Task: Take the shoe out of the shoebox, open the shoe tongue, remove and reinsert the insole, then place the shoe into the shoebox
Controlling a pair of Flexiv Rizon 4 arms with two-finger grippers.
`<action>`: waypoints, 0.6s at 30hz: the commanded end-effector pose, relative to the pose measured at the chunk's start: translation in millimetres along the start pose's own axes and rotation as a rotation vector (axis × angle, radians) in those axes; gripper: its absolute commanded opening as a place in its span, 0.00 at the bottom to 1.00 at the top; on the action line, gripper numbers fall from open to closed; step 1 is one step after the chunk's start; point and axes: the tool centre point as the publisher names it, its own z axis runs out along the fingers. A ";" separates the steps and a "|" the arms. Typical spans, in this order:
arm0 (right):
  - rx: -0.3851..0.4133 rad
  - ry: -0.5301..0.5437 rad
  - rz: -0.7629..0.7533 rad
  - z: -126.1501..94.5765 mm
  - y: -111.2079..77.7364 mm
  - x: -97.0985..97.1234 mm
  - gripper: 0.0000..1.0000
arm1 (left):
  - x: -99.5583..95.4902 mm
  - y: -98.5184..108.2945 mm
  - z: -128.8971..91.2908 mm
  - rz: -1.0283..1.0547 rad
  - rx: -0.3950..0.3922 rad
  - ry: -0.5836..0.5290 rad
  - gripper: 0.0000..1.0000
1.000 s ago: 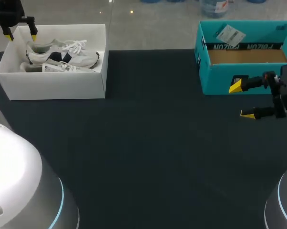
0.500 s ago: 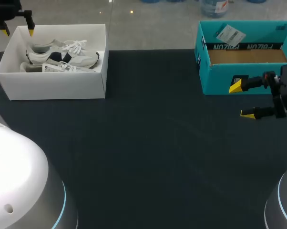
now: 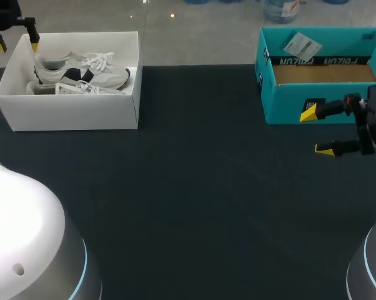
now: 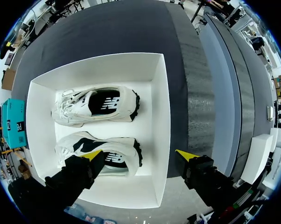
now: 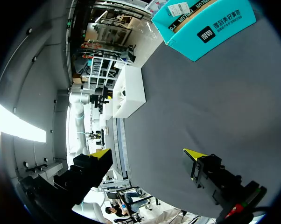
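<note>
Head high, rear; left wrist above white shoebox (image 4: 161, 116), shared.

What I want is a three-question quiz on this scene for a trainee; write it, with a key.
1. True or false: the white shoebox holds two shoes.
2. The left pincer is: A shut on a shoe; B open, straddling the shoebox's wall; C shut and empty.
3. Fill in: the right pincer is open in front of the ____ box.
Key: 1 true; 2 B; 3 teal, the teal box.
</note>
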 end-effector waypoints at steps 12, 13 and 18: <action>-0.002 -0.004 0.002 0.5 -0.8 0.2 1.00 | -12.2 -77.7 1.8 0.050 -0.070 0.031 1.00; -0.002 -0.004 0.002 0.5 -0.8 0.2 1.00 | -12.9 -80.1 3.7 0.058 -0.065 0.036 1.00; -0.002 -0.004 0.002 0.5 -0.8 0.2 1.00 | -16.1 -88.5 13.3 0.079 -0.041 0.053 0.47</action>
